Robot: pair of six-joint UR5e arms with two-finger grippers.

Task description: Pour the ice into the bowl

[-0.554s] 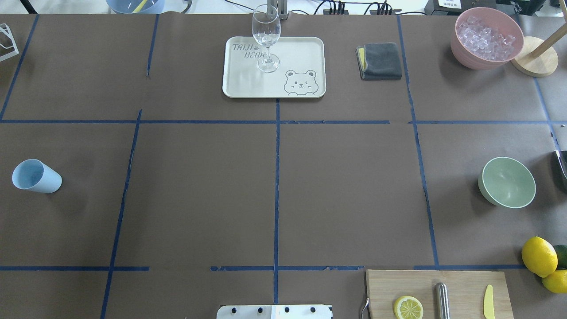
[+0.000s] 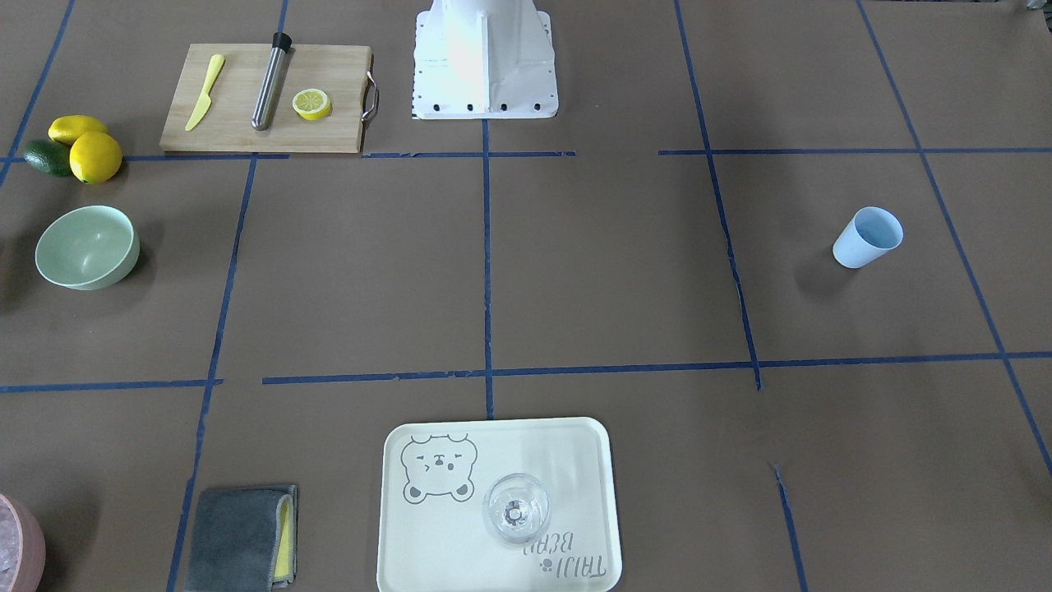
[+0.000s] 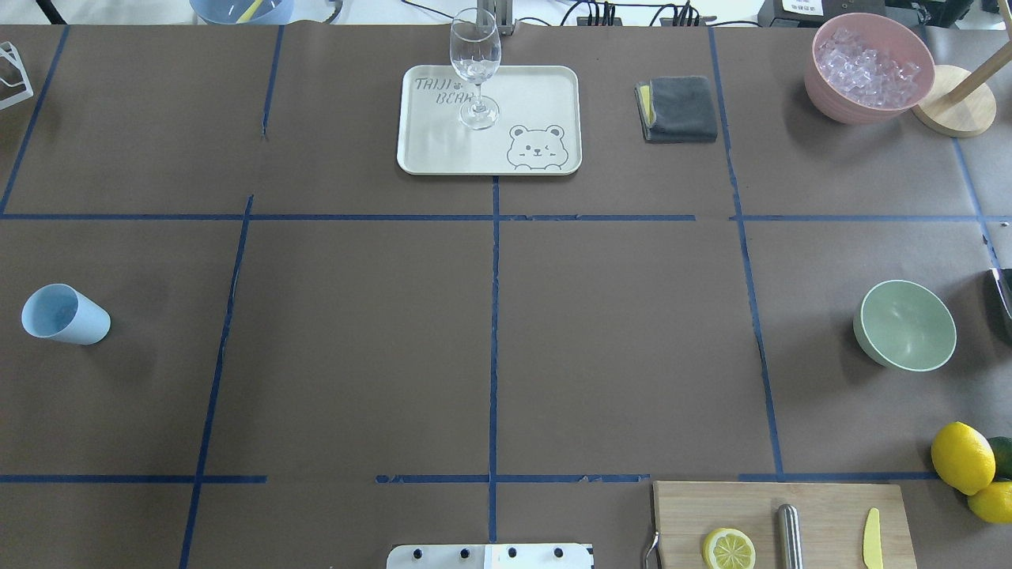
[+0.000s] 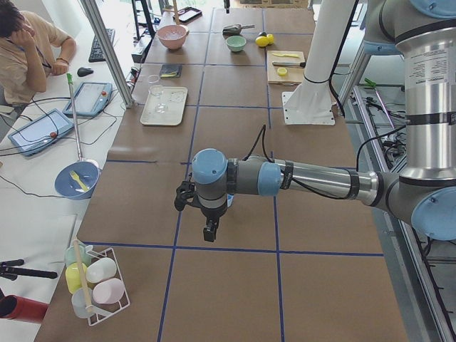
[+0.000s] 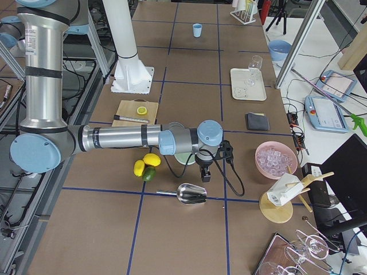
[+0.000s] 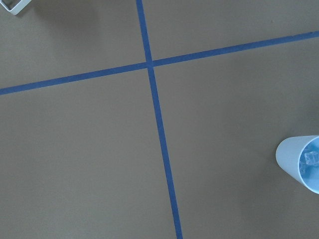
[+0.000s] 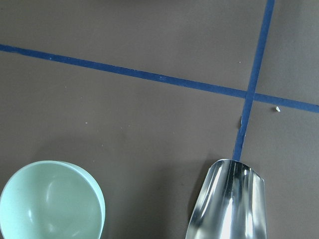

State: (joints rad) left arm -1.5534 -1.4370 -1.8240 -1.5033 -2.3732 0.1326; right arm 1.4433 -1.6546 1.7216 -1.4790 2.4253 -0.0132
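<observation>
The left hand (image 4: 209,229) hangs pointing down from the near arm, at the centre of the left side view, above the brown worktop (image 3: 356,340). No closer view shows it, so I cannot tell whether its fingers are spread or pressed together. Its wrist camera looks down on a crossing of blue tape lines (image 6: 149,64). At the right edge of that frame stands the light blue cup (image 6: 299,162), with the ice (image 6: 311,158) inside; at least one clear cube shows. In the overhead view the cup sits at the far left edge, halfway down.

The right hand (image 5: 205,173) points down from the near arm at the centre of the right side view, and its state cannot be told either. Just below it in that frame a metal scoop (image 5: 192,193) lies on the worktop.

The pale green bowl (image 3: 905,324) stands upright at the right of the overhead frame, well apart from the cup. In the right wrist view it fills the lower left corner, with the scoop to its right and not touching it.

A pink container (image 3: 822,87) of whitish ice sits at the upper right. A tray (image 3: 545,87) carrying a wine glass (image 3: 475,55) is at top centre, with a grey cloth (image 3: 678,109) beside it. A cutting board (image 3: 822,506) and lemons (image 3: 961,457) are at the lower right.
</observation>
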